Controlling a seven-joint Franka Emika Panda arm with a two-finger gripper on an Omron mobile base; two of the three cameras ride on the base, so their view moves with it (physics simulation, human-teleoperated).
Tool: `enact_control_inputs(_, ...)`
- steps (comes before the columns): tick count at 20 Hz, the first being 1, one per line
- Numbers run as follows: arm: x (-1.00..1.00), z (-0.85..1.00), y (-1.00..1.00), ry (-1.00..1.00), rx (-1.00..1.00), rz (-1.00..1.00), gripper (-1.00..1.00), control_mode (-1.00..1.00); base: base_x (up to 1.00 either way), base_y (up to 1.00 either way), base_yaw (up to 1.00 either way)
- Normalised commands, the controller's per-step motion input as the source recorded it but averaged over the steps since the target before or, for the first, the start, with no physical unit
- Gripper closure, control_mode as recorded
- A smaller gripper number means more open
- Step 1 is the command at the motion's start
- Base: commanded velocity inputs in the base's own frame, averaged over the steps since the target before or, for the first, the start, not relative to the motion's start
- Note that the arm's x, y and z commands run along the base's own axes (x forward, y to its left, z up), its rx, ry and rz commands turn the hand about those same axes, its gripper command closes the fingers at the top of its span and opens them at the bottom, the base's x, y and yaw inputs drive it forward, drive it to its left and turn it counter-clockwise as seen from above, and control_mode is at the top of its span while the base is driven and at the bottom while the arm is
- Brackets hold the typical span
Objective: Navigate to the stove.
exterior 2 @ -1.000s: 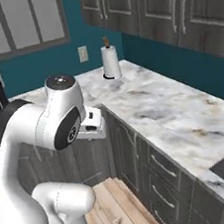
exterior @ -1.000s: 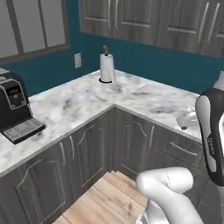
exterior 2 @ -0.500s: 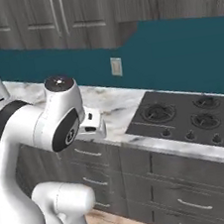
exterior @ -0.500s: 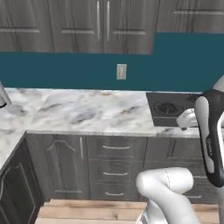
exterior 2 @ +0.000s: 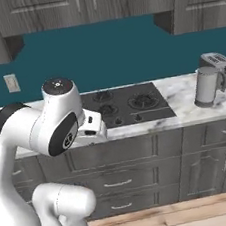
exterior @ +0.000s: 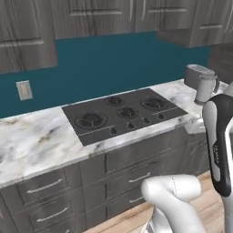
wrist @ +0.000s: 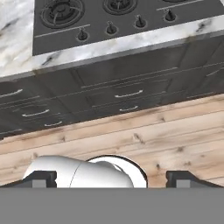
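- Left base view looks down at a kitchen counter (exterior: 32, 136) of white and grey marble, with the stove (exterior: 123, 113) set flat into it near the middle.
- The stove is a dark grey rectangle with round black burners and a row of small knobs (exterior: 136, 124) along its near edge.
- A silver kettle (exterior: 202, 84) stands on the counter to the right of the stove, only a short gap from it.
- A pale wall outlet (exterior: 24, 90) sits on the teal wall (exterior: 113, 63) to the left, above the counter.
- Dark grey upper cabinets (exterior: 91, 18) hang above the wall, and dark grey drawers (exterior: 127, 170) with slim metal handles run below the counter.
- The white robot arm (exterior: 220, 150) rises at the right edge, with its rounded base over a light wooden floor (exterior: 209, 205).
- Right base view shows the stove (exterior 2: 126, 105) straight ahead, partly hidden by the arm's big white joint, with the kettle (exterior 2: 210, 79) on the counter to its right.
- Hand view looks down on the stove (wrist: 118, 17) at the far edge, the drawers (wrist: 127, 94) below it, and the floor (wrist: 166, 135) nearer.
- The claw (wrist: 111, 179) shows two dark fingertips (wrist: 41, 178) far apart at the near edge, open and holding nothing.
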Motion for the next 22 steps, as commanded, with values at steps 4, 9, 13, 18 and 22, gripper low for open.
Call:
enact_control_inputs(4, 0.00, 0.00, 0.00, 0.00, 0.00, 0.00, -1.00, 1.00, 0.99, -0.40, -0.18)
enact_control_inputs(9, 0.00, 0.00, 0.00, 0.00, 0.00, 0.00, -1.00, 1.00, 1.00, -0.83, 0.23)
enact_control_inputs(13, 0.00, 0.00, 0.00, 0.00, 0.00, 0.00, -1.00, 1.00, 0.96, -0.71, 0.41)
enact_control_inputs(18, 0.00, 0.00, 0.00, 0.00, 0.00, 0.00, -1.00, 1.00, 0.97, 0.18, 0.45)
enact_control_inputs(22, 0.00, 0.00, 0.00, 0.00, 0.00, 0.00, -1.00, 1.00, 0.60, 0.92, 0.49)
